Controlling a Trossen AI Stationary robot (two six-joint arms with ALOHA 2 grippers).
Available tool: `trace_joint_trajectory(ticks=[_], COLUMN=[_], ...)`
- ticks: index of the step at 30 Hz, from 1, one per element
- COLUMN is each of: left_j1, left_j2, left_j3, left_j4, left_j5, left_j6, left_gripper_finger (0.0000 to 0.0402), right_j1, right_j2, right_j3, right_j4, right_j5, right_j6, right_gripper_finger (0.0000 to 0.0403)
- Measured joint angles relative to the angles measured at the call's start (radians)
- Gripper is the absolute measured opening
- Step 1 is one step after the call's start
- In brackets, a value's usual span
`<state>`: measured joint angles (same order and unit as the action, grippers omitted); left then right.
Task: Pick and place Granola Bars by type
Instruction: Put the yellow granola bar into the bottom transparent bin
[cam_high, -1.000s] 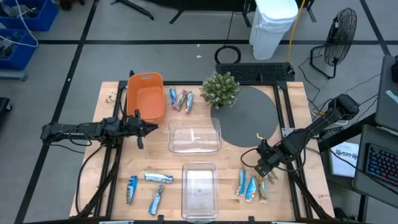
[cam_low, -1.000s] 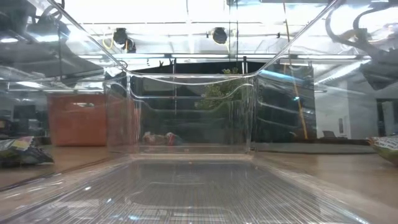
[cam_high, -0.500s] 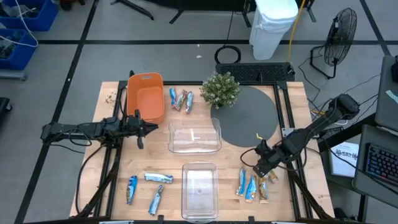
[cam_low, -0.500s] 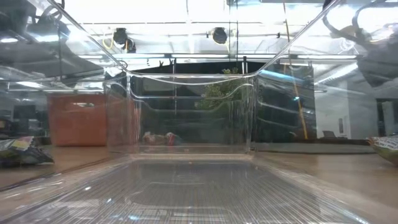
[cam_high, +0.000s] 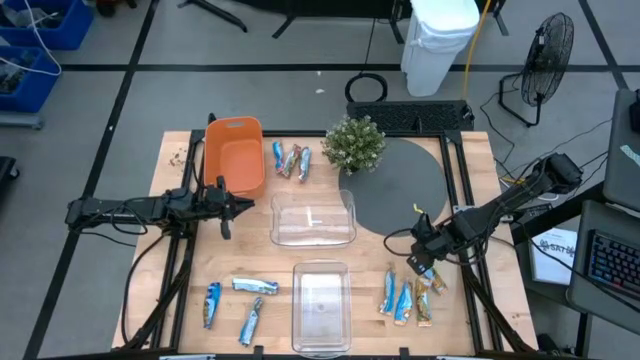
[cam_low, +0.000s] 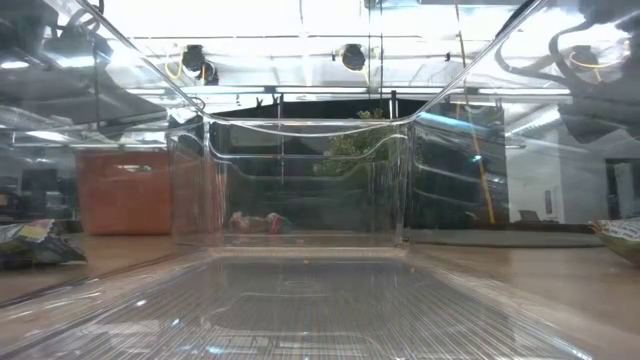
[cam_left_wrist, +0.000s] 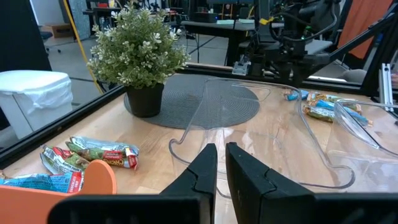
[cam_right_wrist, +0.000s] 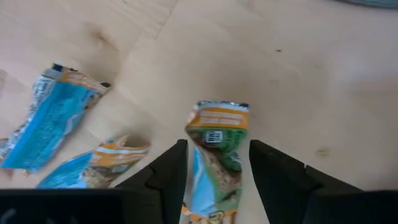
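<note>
Several granola bars (cam_high: 405, 298) lie on the wood near the table's front right. My right gripper (cam_high: 418, 263) hangs over them, pointing steeply down, open. One orange-and-green bar (cam_right_wrist: 217, 127) lies between its two fingers (cam_right_wrist: 168, 168) and sticks out past their tips. Whether the fingers touch it does not show. Two blue bars (cam_right_wrist: 53, 115) lie beside it. More bars lie at the far side (cam_high: 290, 160) and at the near left (cam_high: 235, 298). My left gripper (cam_high: 230, 208) waits shut and level at the left, beside the orange bin (cam_high: 233, 155).
Two clear bins stand mid-table, one (cam_high: 313, 220) behind the other (cam_high: 320, 305). A potted plant (cam_high: 354, 143) stands at the edge of a grey round mat (cam_high: 405, 185) at the far right. Bare wood shows between the near bin and the right-hand bars.
My right gripper has shifted a little toward the table's far edge and slightly left, still pointing down over the right-hand bars. The bars on the table lie where they lay.
</note>
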<state>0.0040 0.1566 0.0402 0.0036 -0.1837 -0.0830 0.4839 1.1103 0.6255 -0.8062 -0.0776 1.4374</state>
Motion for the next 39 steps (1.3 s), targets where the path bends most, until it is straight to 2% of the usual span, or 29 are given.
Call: trace_joint_trajectory(ticks=[6, 13, 17, 20, 23, 30, 37, 39], left_j1=[0.000, 0.000, 0.000, 0.000, 0.000, 0.000, 0.000, 0.000], left_j2=[0.000, 0.000, 0.000, 0.000, 0.000, 0.000, 0.000, 0.000], left_j3=[0.000, 0.000, 0.000, 0.000, 0.000, 0.000, 0.000, 0.000], left_j4=[0.000, 0.000, 0.000, 0.000, 0.000, 0.000, 0.000, 0.000], left_j5=[0.000, 0.000, 0.000, 0.000, 0.000, 0.000, 0.000, 0.000], left_j6=[0.000, 0.000, 0.000, 0.000, 0.000, 0.000, 0.000, 0.000], left_gripper_finger=[0.0037, 0.0037, 0.0037, 0.0037, 0.0037, 0.0037, 0.0037, 0.0037], right_j1=[0.009, 0.009, 0.009, 0.009, 0.009, 0.009, 0.009, 0.009], right_j2=[0.000, -0.001, 0.000, 0.000, 0.000, -0.013, -0.073, -0.087], right_j3=[-0.066, -0.132, -0.134, -0.135, -0.135, -0.135, -0.135, -0.135], right_j4=[0.145, 0.163, 0.175, 0.205, 0.235, 0.459, 0.756, 0.845], right_j5=[-0.002, -0.056, -0.057, -0.056, -0.040, 0.097, 0.233, 0.241], right_j6=[0.039, 0.069, 0.031, -0.015, -0.079, -0.254, -0.523, -0.623], right_gripper_finger=[0.0162, 0.0150, 0.0113, 0.0067, 0.0025, 0.0019, 0.0016, 0.0015])
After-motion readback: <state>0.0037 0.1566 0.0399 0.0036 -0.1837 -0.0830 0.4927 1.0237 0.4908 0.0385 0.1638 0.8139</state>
